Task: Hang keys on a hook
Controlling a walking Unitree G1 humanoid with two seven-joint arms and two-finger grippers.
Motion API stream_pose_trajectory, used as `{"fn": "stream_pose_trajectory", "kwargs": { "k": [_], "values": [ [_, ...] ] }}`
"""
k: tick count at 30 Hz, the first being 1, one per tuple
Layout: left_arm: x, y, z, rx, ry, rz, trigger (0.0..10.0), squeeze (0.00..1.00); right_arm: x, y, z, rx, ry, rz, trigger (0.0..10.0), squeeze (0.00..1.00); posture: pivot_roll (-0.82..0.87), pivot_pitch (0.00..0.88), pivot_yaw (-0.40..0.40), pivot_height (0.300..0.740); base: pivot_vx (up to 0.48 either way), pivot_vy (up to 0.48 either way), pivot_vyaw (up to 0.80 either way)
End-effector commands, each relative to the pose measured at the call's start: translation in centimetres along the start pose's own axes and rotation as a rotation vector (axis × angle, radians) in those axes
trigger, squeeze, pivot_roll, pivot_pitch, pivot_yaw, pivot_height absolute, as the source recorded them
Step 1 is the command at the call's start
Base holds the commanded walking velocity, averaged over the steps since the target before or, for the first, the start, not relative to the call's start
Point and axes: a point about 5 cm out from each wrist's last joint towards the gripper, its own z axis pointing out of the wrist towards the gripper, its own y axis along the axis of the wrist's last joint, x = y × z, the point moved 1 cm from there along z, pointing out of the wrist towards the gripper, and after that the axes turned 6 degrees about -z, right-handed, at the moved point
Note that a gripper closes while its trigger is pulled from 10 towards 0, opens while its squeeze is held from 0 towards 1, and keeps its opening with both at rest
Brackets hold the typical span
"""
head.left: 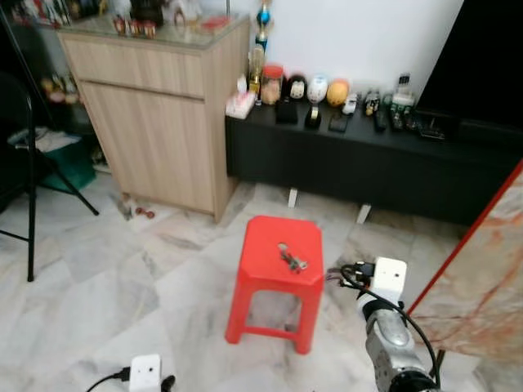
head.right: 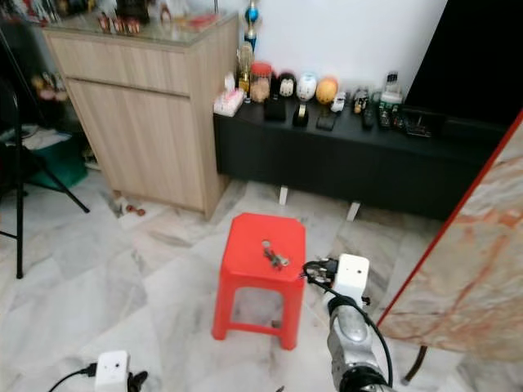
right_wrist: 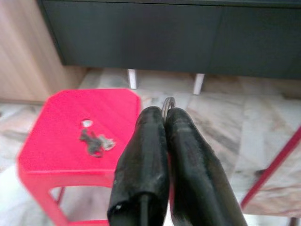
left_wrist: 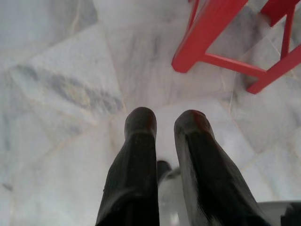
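Keys (head.left: 291, 259) lie on the seat of a red stool (head.left: 278, 245) standing on a marble floor (head.left: 106, 286). The right hand (right_wrist: 164, 117) hovers just beside the stool's right edge, its fingers pressed together with a small metal ring (right_wrist: 168, 102) showing at the tips. The left hand (left_wrist: 164, 123) hangs low over the floor near the stool's legs, its fingers slightly parted and holding nothing. Behind the stool, a wooden cabinet (head.left: 155, 114) stands beside a low black desk (head.left: 368, 159) lined with jars and trinkets.
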Motion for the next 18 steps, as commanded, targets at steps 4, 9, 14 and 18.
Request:
{"fn": "stream_pose_trajectory", "kwargs": {
  "k": [4,9,14,18],
  "values": [
    [-0.25,-0.35,-0.07,0.015,-0.013,0.002,10.0,0.0,0.0,0.91,0.36,-0.031,0.001,-0.004,10.0,0.0,0.18,0.0,-0.104,0.74,0.0,-0.385,0.0],
    [-0.38,-0.46,-0.11,0.016,-0.017,0.001,10.0,0.0,0.04,0.9,0.33,-0.033,0.004,-0.004,10.0,0.0,0.18,0.0,-0.105,0.74,0.0,-0.384,0.0],
    [-0.42,-0.66,-0.17,0.024,-0.023,0.005,10.0,0.0,-0.01,0.83,0.26,-0.035,0.001,-0.001,10.0,0.0,0.18,0.0,-0.102,0.74,0.0,-0.385,0.0],
    [-0.41,-0.74,-0.2,0.028,-0.026,0.008,10.0,0.0,-0.26,0.88,0.23,-0.041,-0.011,0.006,10.0,0.0,0.18,0.0,-0.1,0.74,0.0,-0.173,0.0]
  ]
}}
